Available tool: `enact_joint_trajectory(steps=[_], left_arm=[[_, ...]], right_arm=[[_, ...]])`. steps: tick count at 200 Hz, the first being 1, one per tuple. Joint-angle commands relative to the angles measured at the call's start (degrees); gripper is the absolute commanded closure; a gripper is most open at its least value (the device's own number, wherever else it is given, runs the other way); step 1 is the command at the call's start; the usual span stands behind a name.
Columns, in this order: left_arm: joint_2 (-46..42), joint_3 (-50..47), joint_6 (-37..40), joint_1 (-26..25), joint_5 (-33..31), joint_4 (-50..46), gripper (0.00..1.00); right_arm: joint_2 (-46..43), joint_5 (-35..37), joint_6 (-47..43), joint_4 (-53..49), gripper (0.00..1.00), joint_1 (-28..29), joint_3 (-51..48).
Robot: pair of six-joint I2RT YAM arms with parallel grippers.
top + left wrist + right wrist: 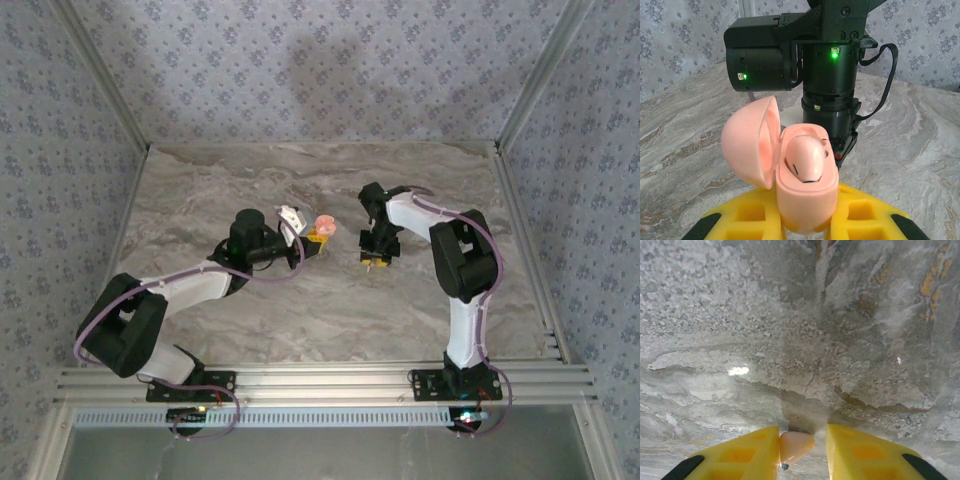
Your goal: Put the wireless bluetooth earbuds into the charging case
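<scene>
A glossy pink earbud [795, 447], rounded with a dark tip, sits between my right gripper's closing fingers on the marbled table [790, 315]. My left gripper [807, 212] clamps the open charging case [805, 200], a second earbud [807, 157] seated inside.

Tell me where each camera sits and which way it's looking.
Top external: above and behind the bases, looking down on the table; both arms whole, left gripper and right gripper.
Left wrist: on that wrist, looking level along the left fingers at the open case they clamp, one earbud seated, right arm beyond.
Right wrist: on that wrist, looking down at the table past the right fingers, a second earbud between them.
Shared: top and left wrist both show the case.
</scene>
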Motion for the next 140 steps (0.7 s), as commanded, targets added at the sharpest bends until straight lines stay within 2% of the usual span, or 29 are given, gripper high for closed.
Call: enact_joint_trajectory(steps=[1,84,140], left_arm=[[0.3,2.0,1.1,-0.4,0.1,0.1,0.95],[1.0,2.3,1.3,-0.4,-0.2,-0.6,0.96],[4.2,1.3,-1.9,-1.1,-1.9,4.3,0.95]], right_arm=[[1.8,-0.5,-0.3,-0.6,0.73,0.4,0.9],[-3.8,-0.3,2.2,3.3,0.78,0.4,-2.9],[-16.6,2.7,7.4,9.1,0.78,1.5,-10.2]])
